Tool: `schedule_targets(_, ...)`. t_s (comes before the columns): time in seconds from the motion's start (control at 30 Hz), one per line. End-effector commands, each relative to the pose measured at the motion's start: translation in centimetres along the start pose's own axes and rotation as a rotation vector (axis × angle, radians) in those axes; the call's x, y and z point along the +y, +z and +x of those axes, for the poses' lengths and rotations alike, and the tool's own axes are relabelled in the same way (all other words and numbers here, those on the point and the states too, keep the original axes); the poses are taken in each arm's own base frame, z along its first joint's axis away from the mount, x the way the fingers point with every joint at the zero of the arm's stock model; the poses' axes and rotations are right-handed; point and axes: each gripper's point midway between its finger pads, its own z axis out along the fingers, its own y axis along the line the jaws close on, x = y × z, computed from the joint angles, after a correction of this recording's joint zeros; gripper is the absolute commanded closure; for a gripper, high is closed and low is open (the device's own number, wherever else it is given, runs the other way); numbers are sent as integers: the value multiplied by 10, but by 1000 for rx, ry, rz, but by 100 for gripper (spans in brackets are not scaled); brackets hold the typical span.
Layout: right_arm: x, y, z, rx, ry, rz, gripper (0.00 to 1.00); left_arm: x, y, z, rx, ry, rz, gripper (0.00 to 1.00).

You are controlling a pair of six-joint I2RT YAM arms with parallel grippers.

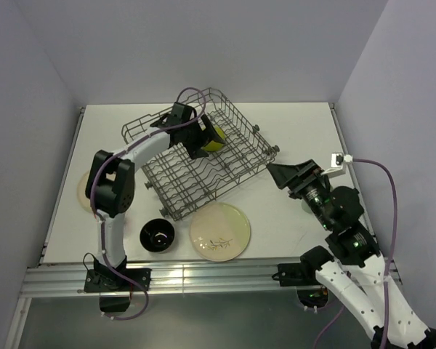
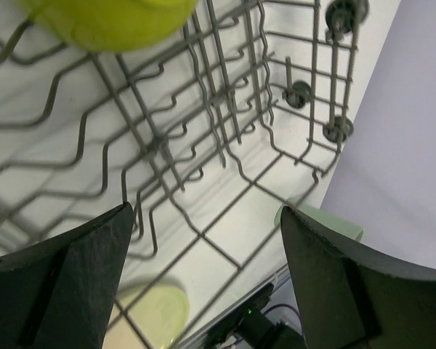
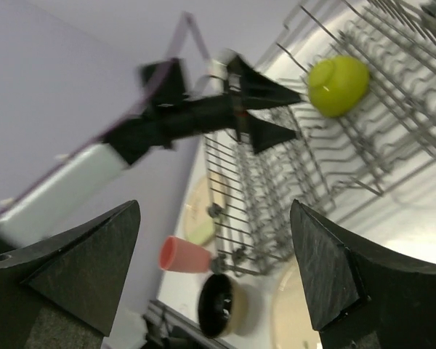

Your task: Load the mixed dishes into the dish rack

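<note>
The grey wire dish rack [image 1: 203,171] sits mid-table, with the lime-green bowl [image 1: 216,138] lying inside at its far end. My left gripper [image 1: 203,139] hangs over the rack just beside the bowl [image 2: 109,22], open and empty. My right gripper [image 1: 280,174] is open and empty, right of the rack, above the table. The large leaf-sprig plate [image 1: 219,230] and the black bowl [image 1: 158,235] lie in front of the rack. The small cream plate [image 1: 82,190] lies left, partly under the left arm. The coral-pink cup [image 3: 185,254] stands upright by that plate. The mint-green cup [image 2: 320,222] peeks from behind a finger.
The rack's wheeled side rail [image 2: 334,80] faces the right arm. The table's metal front rail [image 1: 203,280] runs along the near edge. Purple-grey walls close in on the far, left and right sides. The left arm [image 1: 116,182] reaches over the table's left part.
</note>
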Motion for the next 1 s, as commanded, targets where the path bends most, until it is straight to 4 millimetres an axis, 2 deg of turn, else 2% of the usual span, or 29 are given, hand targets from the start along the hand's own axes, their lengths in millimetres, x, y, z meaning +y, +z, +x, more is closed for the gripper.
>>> schedule_targets(0.0,-24,18,15,48,-66,67,10,-23,-46,-4,-103,79,33,11)
schedule_targets(0.03,-30,22,17,47,-81,86,11,-16,-49,-2,-115,79,19,12)
schedule_targets(0.07,-41,30,23,63,-94,118,15,-26,-67,-2,-144,94,42,13)
schedule_targets(0.13,-55,37,26,86,-137,182,19,-23,-80,3,-163,105,30,13)
schedule_targets(0.17,-60,40,25,90,-148,221,20,-28,-99,2,-203,113,35,13)
schedule_targets(0.23,-74,49,37,129,-154,259,21,-30,-117,6,-234,125,45,13)
schedule_targets(0.27,-77,54,41,133,-151,250,22,-32,-134,11,-253,129,64,13)
schedule_targets(0.3,-85,58,47,145,-150,267,24,-33,-142,15,-260,131,79,12)
schedule_targets(0.33,-89,62,50,147,-140,279,26,-25,-144,22,-254,122,75,12)
schedule_targets(0.37,-96,69,56,161,-127,293,27,-37,-164,27,-271,133,134,12)
schedule_targets(0.4,-99,72,59,167,-117,295,27,-39,-170,33,-268,141,157,12)
schedule_targets(0.43,-99,75,61,167,-103,294,28,-31,-172,42,-252,128,163,12)
schedule_targets(0.47,-103,80,66,164,-82,289,30,-40,-190,47,-274,140,210,12)
schedule_targets(0.53,-112,83,66,135,-37,322,32,-35,-199,57,-271,124,226,12)
schedule_targets(0.57,-115,88,65,111,-22,316,32,-39,-215,62,-293,132,256,11)
schedule_targets(0.63,-123,93,64,95,11,345,32,-34,-224,69,-305,121,269,11)
schedule_targets(0.67,-130,98,65,94,18,362,32,-37,-238,74,-324,130,294,11)
schedule_targets(0.73,-137,102,63,76,36,385,32,-34,-252,80,-338,137,301,11)
schedule_targets(0.93,-158,116,58,45,70,408,33,-28,-280,97,-351,166,316,10)
schedule_targets(0.97,-165,118,62,59,77,425,33,-25,-282,100,-349,164,307,10)
